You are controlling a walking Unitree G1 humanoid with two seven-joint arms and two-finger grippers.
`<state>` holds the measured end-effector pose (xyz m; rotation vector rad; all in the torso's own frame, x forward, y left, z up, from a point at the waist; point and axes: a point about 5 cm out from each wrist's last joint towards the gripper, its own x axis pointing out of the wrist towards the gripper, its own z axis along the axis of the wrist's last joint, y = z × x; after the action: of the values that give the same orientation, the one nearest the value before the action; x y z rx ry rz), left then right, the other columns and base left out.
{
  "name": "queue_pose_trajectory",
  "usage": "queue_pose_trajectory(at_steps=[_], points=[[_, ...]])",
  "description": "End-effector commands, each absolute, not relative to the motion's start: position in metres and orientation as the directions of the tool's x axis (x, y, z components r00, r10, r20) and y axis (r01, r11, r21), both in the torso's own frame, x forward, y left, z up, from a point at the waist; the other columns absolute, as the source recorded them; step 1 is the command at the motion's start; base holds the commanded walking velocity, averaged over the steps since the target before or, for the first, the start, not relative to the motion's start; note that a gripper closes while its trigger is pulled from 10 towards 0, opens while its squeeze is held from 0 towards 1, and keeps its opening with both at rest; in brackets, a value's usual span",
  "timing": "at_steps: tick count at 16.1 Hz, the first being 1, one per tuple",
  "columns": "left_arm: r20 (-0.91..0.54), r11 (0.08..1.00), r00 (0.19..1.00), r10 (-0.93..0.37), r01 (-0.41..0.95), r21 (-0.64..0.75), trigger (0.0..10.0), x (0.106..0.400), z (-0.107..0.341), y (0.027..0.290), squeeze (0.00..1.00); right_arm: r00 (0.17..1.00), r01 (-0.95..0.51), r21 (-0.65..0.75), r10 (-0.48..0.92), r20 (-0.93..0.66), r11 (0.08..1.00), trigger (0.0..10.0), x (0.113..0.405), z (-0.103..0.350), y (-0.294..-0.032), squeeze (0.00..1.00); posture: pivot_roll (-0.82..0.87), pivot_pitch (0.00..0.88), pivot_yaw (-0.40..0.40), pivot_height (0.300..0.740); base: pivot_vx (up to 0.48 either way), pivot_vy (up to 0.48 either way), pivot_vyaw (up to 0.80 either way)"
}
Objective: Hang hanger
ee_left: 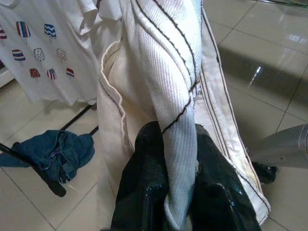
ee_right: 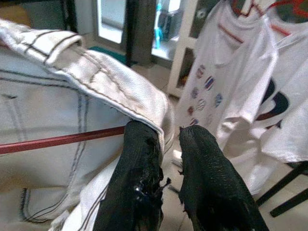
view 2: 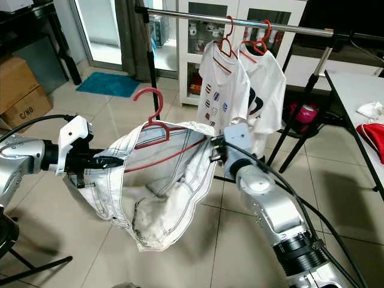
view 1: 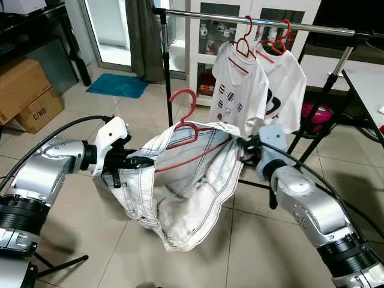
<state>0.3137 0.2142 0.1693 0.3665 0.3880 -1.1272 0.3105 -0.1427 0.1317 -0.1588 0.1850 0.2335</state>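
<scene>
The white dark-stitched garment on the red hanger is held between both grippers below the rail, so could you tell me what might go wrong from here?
1. The red plastic hanger sits loosely inside the white dark-stitched garment; lifting may tip it out.
2. The left gripper pinches only a fold of cloth, which could slip.
3. The silver metal rail already carries two white T-shirts, so the hook could snag them near the right gripper.

The pale beige tiled floor [view 1: 252,240] carries everything here; a teal rectangular mat [view 1: 117,85] lies on it far behind the black-legged clothes rack [view 1: 165,66]; two brown cardboard boxes [view 1: 24,93] stand on it to the left of that rack; a crumpled blue cloth [ee_left: 53,154] lies near the rack's foot.
</scene>
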Motion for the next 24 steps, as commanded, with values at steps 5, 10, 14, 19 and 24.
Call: queue_pose_trajectory(at_steps=[5, 10, 14, 19, 24], points=[[-0.436, 0.375, 0.392, -0.81, 0.918, 0.129, 0.0, 0.312, 0.188, 0.217, 0.0, 0.954, -0.249, -0.141, 0.218, -0.206, 0.958, 10.0, 0.315, 0.126, -0.147, 0.0, -0.03, 0.0, 0.027, 0.74, 0.0, 0.0, 0.0], [-0.434, 0.368, 0.385, -0.814, 0.921, 0.126, 0.0, 0.311, 0.19, 0.217, 0.0, 0.936, -0.312, -0.103, 0.287, -0.206, 0.944, 0.0, 0.317, 0.122, -0.139, 0.0, -0.03, 0.0, 0.027, 0.74, 0.0, 0.0, 0.0], [-0.443, 0.373, 0.388, -0.808, 0.919, 0.123, 0.0, 0.31, 0.189, 0.219, 0.0, 0.935, -0.316, -0.099, 0.292, -0.198, 0.944, 0.0, 0.319, 0.122, -0.14, 0.0, -0.02, 0.0, 0.027, 0.74, 0.0, 0.0, 0.0], [-0.506, 0.49, 0.5, -0.703, 0.856, 0.166, 0.0, 0.319, 0.177, 0.231, 0.0, 0.944, -0.317, -0.097, 0.304, -0.129, 0.944, 0.0, 0.32, 0.142, -0.143, 0.0, -0.03, 0.0, 0.03, 0.74, 0.0, 0.0, 0.0], [-0.659, 0.519, 0.488, -0.572, 0.838, 0.171, 0.0, 0.315, 0.137, 0.241, 0.0, 0.936, -0.349, -0.102, 0.352, 0.012, 0.931, 0.0, 0.32, 0.201, -0.147, 0.0, -0.04, 0.0, 0.036, 0.74, 0.0, 0.0, 0.0]])
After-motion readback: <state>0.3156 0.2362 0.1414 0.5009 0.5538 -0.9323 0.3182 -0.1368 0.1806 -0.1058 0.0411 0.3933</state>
